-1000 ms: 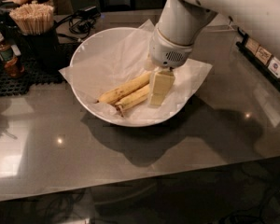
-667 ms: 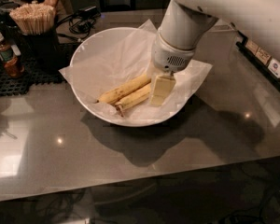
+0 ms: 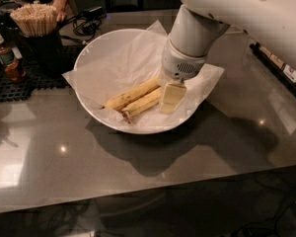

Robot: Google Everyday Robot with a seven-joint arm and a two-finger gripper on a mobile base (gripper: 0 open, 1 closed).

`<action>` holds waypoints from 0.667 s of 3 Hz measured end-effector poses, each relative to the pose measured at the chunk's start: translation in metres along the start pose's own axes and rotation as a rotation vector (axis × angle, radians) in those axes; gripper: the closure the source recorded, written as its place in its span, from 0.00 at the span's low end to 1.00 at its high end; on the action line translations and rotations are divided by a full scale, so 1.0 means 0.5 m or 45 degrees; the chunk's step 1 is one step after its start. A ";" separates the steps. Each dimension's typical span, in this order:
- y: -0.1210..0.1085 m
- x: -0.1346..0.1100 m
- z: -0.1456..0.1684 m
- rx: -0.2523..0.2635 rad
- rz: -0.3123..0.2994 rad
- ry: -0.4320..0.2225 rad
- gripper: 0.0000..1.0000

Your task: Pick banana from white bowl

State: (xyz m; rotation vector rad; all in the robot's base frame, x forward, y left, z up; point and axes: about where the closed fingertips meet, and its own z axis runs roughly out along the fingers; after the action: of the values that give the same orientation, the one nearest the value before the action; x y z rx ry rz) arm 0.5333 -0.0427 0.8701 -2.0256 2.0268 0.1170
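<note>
The grey counter (image 3: 64, 172) is glossy and shows a dark reflection under the white bowl (image 3: 84, 58), with a holder of wooden sticks (image 3: 33, 19) and a small bottle (image 3: 5, 58) at the far left. The tool (image 3: 168, 94) is down inside the bowl, at the right ends of two bananas lying side by side. Whether it is clamped on one, I cannot tell.

It has barely moved over the last second, perhaps sinking slightly, and neither fruit has shifted. I judge the grasp is being settled and the lift has not begun.

The banana (image 3: 132, 94) is the farther one, lying on the crinkled paper liner (image 3: 118, 58). It is yellow, fairly straight and faintly streaked with brown. The other banana (image 3: 142, 103) touches its near side and has a darker stem.
</note>
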 end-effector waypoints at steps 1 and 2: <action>-0.026 -0.012 -0.018 0.051 -0.025 0.016 0.38; -0.026 -0.012 -0.018 0.051 -0.025 0.016 0.39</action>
State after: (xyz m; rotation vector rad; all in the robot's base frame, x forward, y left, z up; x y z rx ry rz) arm 0.5449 -0.0395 0.8819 -2.0266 1.9994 0.0592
